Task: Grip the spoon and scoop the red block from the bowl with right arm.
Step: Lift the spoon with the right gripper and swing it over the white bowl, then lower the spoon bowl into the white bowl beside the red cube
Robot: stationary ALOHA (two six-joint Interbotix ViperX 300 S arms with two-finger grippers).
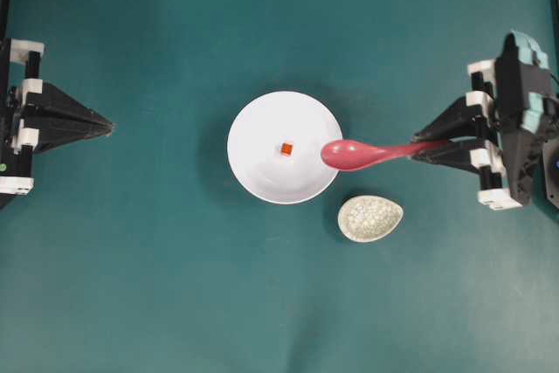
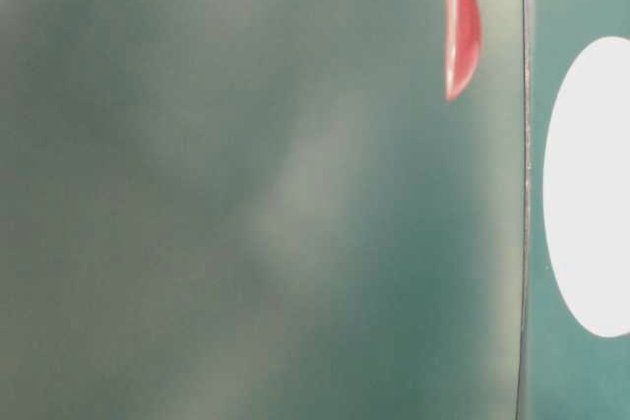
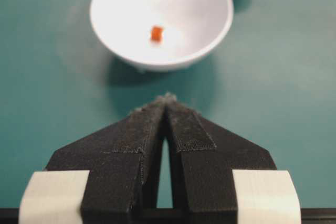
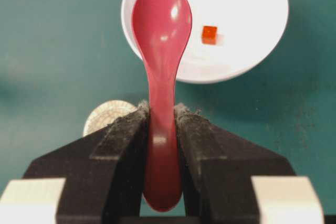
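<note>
The green bench [image 1: 157, 303] carries everything here. Widest on it is the white bowl [image 1: 262, 172], sitting near the middle, well apart from both arms. Just beside the bowl, toward the right arm's side and nearer the overhead view's lower edge, lies a speckled cream egg-shaped dish [image 1: 370, 218]; it sits close to the bowl's rim but apart from it.

The right hand [image 1: 419, 149] comes in from the right edge of the overhead view and is clamped on the spoon [image 1: 358, 154], its two black fingers [image 4: 118, 145] pressing the handle from either side in the right wrist view. The handle's end pokes back past the fingers toward the camera. The spoon stretches out from the hand toward the bowl, with its glossy pink-red scoop over the bowl's near rim. The table-level view shows only a blurred red sliver of the spoon [image 2: 460, 27] and a white edge of the bowl [image 2: 591, 184].

The left hand [image 1: 106, 127] sits at the far left, well away from the bowl, with its fingers pressed together and nothing between them.

Smallest is the red block [image 1: 286, 148], resting on the bowl's floor near its centre. It lies just beyond the spoon's tip, apart from it, and well ahead of the right hand's fingers.
</note>
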